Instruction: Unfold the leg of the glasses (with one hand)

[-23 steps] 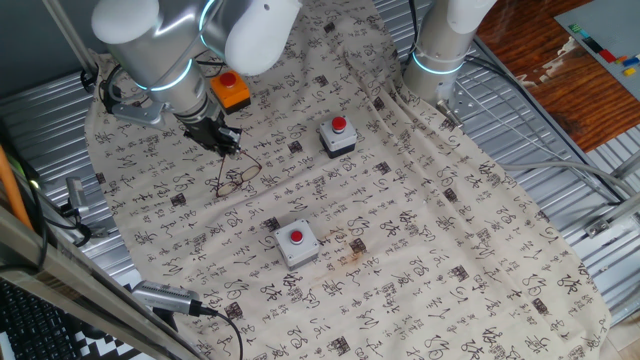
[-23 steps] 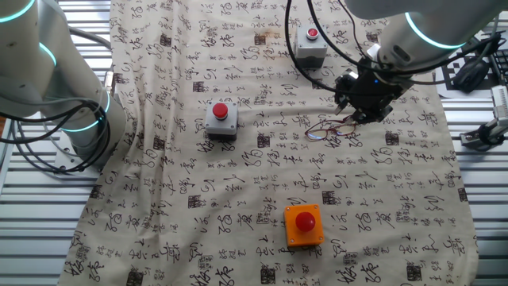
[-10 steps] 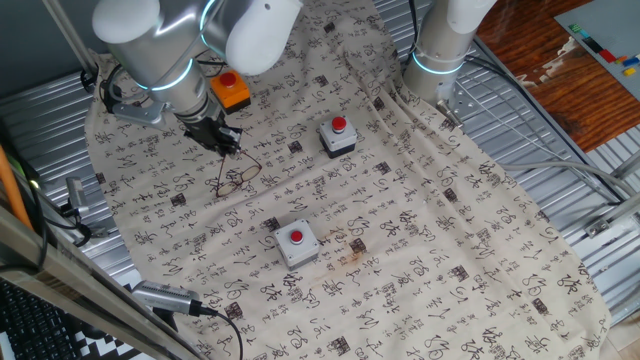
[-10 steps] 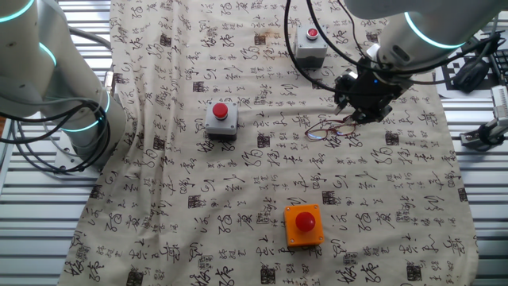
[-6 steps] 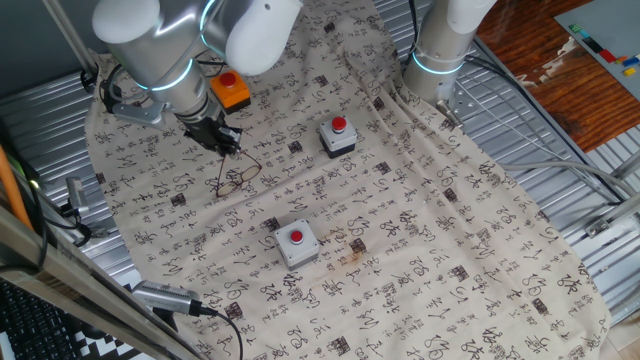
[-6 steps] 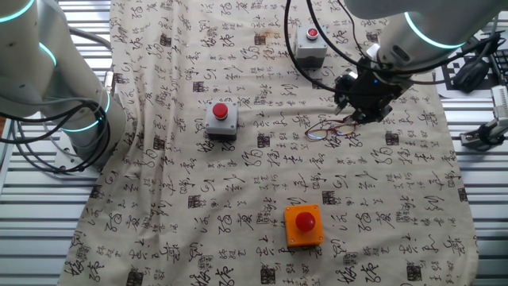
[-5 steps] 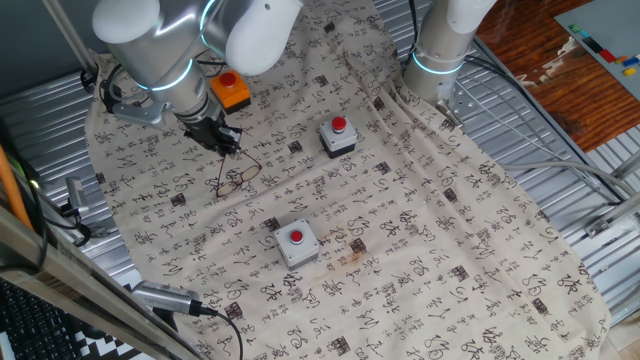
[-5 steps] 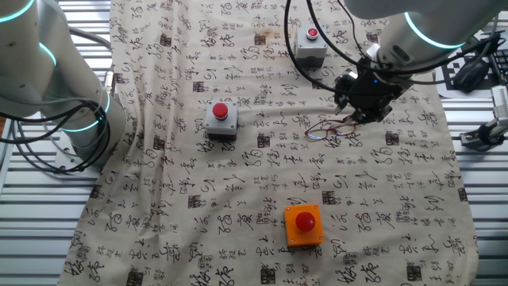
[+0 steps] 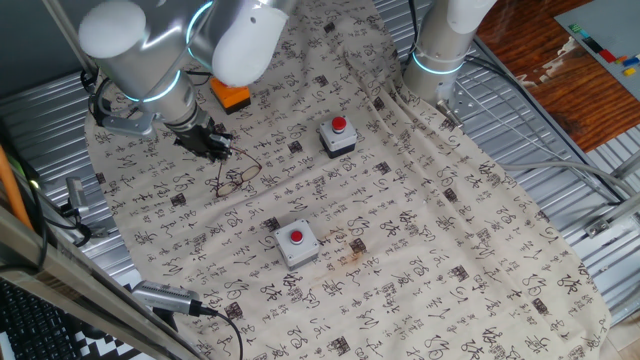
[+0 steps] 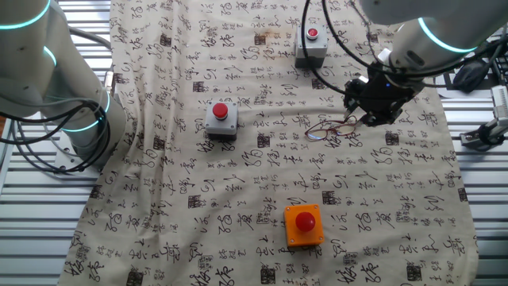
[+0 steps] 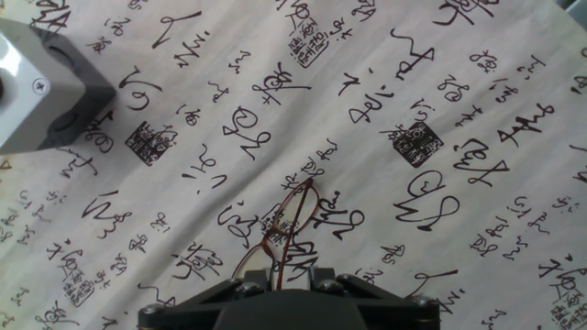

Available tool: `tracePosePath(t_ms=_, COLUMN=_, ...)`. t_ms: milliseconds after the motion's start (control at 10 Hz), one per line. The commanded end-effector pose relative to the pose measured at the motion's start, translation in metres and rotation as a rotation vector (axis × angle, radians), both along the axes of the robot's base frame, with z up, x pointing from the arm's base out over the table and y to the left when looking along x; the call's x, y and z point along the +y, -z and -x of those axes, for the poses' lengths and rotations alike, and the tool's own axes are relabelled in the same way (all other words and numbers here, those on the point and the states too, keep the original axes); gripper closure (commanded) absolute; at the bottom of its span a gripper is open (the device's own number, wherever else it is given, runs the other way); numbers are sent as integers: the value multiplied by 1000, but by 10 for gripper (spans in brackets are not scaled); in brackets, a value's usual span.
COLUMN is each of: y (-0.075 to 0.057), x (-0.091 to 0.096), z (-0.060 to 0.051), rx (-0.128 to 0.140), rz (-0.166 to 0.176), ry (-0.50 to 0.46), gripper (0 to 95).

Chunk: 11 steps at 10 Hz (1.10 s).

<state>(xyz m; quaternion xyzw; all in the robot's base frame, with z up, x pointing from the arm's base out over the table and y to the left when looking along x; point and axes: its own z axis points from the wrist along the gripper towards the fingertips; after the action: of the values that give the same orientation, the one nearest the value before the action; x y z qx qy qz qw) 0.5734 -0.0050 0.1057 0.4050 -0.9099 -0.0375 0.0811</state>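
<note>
Hand (image 10: 373, 117): partly open above the thin reddish-brown wire-framed glasses (image 11: 280, 234), which lie on the printed cloth (image 9: 420, 230). The fixed views show both lenses.

I see the counter (image 9: 560, 150), ribbed metal, draped with a cream cloth (image 9: 420, 230) printed in black characters. On the cloth lie the glasses (image 9: 235, 178), two grey button boxes (image 9: 337, 136) (image 9: 296, 243) and an orange button box (image 10: 304, 225).
</note>
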Motion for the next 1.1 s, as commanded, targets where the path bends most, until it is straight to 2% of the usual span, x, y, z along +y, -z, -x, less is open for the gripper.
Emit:
tracePosePath(t_ms=100, y=-1, x=1, z=2, rx=-2, rz=-4, ry=4, gripper=760)
tracePosePath(t_ms=1100, y=-15, x=19, z=2, rx=-1, rz=-2, ry=26, gripper=760)
